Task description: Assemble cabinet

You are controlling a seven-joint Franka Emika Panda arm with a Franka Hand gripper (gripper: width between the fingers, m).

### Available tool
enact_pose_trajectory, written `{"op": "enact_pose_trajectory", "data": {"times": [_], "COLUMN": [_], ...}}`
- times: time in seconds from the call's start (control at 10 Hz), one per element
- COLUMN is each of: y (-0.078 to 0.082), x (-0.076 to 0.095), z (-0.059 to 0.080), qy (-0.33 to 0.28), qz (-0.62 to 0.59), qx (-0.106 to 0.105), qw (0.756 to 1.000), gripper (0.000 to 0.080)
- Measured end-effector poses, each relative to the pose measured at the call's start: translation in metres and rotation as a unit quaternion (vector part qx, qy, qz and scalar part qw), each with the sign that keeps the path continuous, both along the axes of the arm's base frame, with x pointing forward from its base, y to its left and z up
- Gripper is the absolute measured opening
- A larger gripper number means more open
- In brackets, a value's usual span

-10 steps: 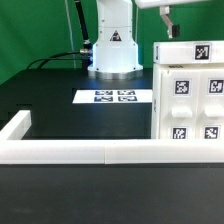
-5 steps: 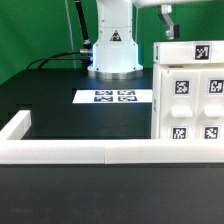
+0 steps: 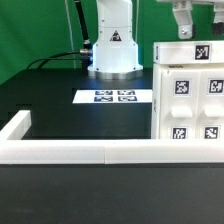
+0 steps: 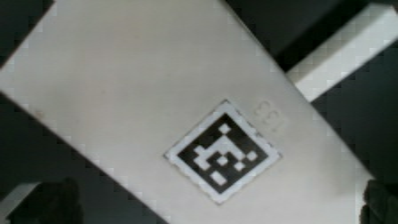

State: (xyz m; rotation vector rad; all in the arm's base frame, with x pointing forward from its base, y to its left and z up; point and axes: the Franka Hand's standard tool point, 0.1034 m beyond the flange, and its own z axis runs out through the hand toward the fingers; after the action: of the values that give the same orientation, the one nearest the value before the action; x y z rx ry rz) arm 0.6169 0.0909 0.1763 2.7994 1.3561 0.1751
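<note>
One arm: I see it reaching in from above at the exterior view's right.
Hand [image 3: 184, 32]: it hangs just above the cabinet's top; its fingers are apart.
Cabinet [image 3: 190, 100]: upright on the black table [image 3: 60, 110], at the exterior view's right, against the white rail [image 3: 80, 152].
Wrist view: a white tagged face [image 4: 169, 95] close up.
Marker board [image 3: 113, 97]: flat, beside the cabinet.

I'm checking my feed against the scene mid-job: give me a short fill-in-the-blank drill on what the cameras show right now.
1. The gripper hangs ____ the cabinet.
2. The marker board lies flat on the ____ table.
3. In the exterior view, the marker board lies to the cabinet's ____.
4. The wrist view is filled by a white surface bearing one black-and-white ____.

Missing words: above; black; left; tag
</note>
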Motion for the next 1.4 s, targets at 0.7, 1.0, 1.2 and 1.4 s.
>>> {"op": "enact_pose_trajectory", "data": {"times": [0.7,1.0,1.2,1.4], "y": [-0.009,-0.008,-0.01,-0.011], "x": [-0.003,-0.006,-0.006,-0.006], "z": [-0.009,-0.02,-0.021,-0.021], "qy": [0.005,0.014,0.015,0.015], "qz": [0.217,0.23,0.228,0.227], "qx": [-0.047,-0.051,-0.051,-0.051], "qw": [0.975,0.972,0.972,0.972], "gripper": [0.0797,0.0797,0.0797,0.0576]}}
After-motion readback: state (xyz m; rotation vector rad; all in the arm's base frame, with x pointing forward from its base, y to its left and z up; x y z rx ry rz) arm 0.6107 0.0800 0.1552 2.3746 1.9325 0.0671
